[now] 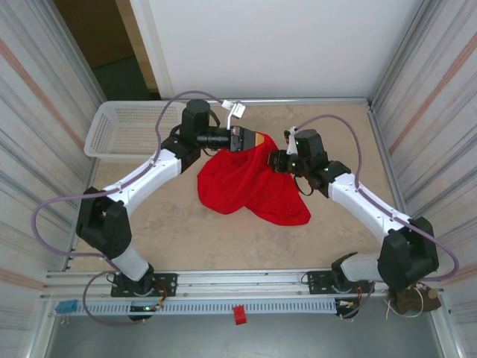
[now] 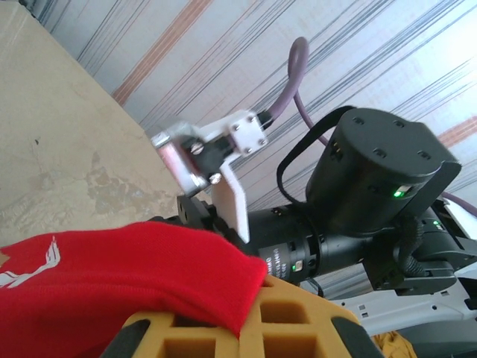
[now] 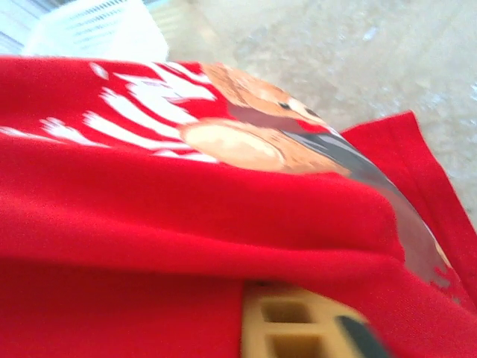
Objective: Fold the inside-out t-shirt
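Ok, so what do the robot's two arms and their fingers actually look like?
Both the left arm and right arm have white links between chunky black rounded joint housings. A greyish-purple cable loops along each. Small green lights glow on the black housings. The finger pads are mustard-yellow with a square grid pattern.

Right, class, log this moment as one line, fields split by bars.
left gripper: shut on t-shirt | right gripper: shut on t-shirt | t-shirt: bunched, lower part on table | fold: not yet done
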